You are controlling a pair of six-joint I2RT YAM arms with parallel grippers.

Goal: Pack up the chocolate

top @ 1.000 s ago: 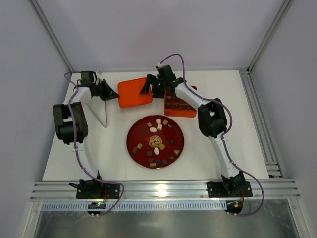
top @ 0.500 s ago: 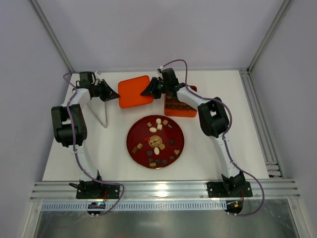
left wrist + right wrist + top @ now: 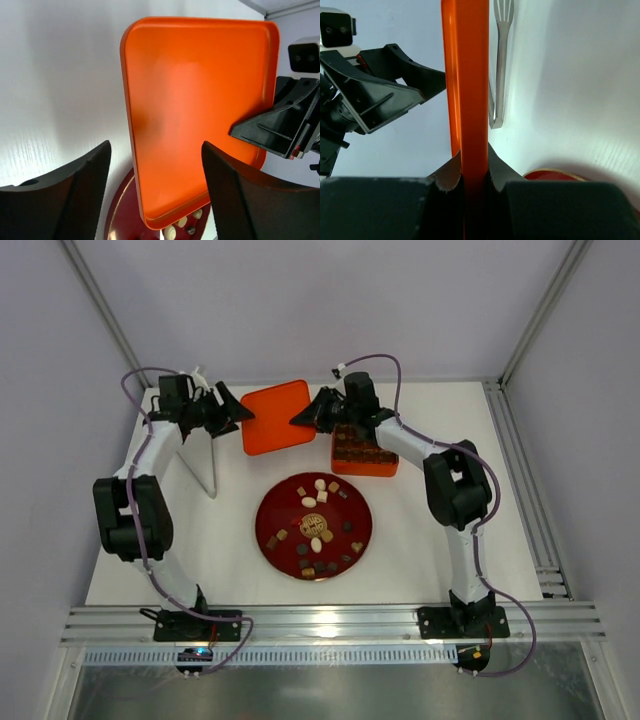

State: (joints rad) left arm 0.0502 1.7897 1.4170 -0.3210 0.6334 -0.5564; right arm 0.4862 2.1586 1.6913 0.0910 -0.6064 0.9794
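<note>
The right hand [image 3: 474, 170] clamps the orange lid [image 3: 275, 418] by its edge, the left hand [image 3: 238, 412] gapes released near its far edge, and the chocolate [image 3: 316, 544] lies on the dark-red plate [image 3: 268, 515] mid-worktop [image 3: 400, 560].

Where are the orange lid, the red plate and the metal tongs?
orange lid [image 3: 272, 420], top view, middle of its flat face.
red plate [image 3: 263, 530], top view, bare left rim.
metal tongs [image 3: 500, 65], right wrist view, middle of the arm.

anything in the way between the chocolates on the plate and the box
Nothing visible blocks the chocolates: the orange lid is off the box, clamped in the right gripper beside it, and the plate lies right next to the box.
</note>
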